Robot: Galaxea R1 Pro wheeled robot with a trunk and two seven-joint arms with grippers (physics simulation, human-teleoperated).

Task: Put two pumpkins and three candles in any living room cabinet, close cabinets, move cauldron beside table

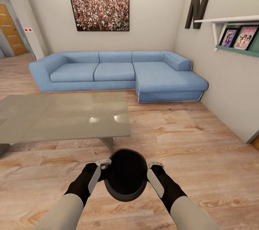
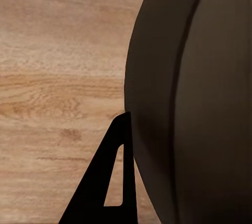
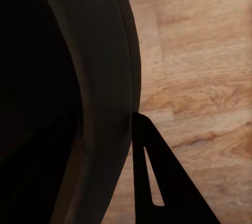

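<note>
Wood floor (image 1: 201, 143) beneath cauldron (image 1: 126, 179), near table (image 1: 64, 115).

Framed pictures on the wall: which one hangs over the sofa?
The large crowd photo, above the blue sofa. The two small pictures sit on the right-wall shelf.

A home living room: blue corner sofa (image 1: 118, 73), framed picture (image 1: 99, 8), wooden floor (image 1: 201, 143).
</note>
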